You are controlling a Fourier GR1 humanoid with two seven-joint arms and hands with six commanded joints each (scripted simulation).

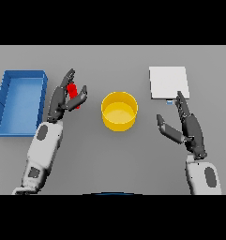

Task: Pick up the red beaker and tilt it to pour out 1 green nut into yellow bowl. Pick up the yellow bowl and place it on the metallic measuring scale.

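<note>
The left hand [63, 98] is raised over the desk [109, 159], its forearm slanting up from the lower left, with long fingers on one side of the red beaker [73, 95] and the thumb on the other, still open around it. The beaker sits between them, tilted, with its upper end leaning away to the left. Just to the left of this hand lies a blue tray [6, 105] with raised walls. To its right, near the middle of the desk and apart from the hand, stands the yellow bowl [119, 111], upright; nothing lies inside. The right hand [187, 124] hangs further right, fingers straight and thumb spread, holding nothing. Its fingertips reach toward the near edge of the pale square measuring scale [168, 82], which lies flat at the upper right.
</note>
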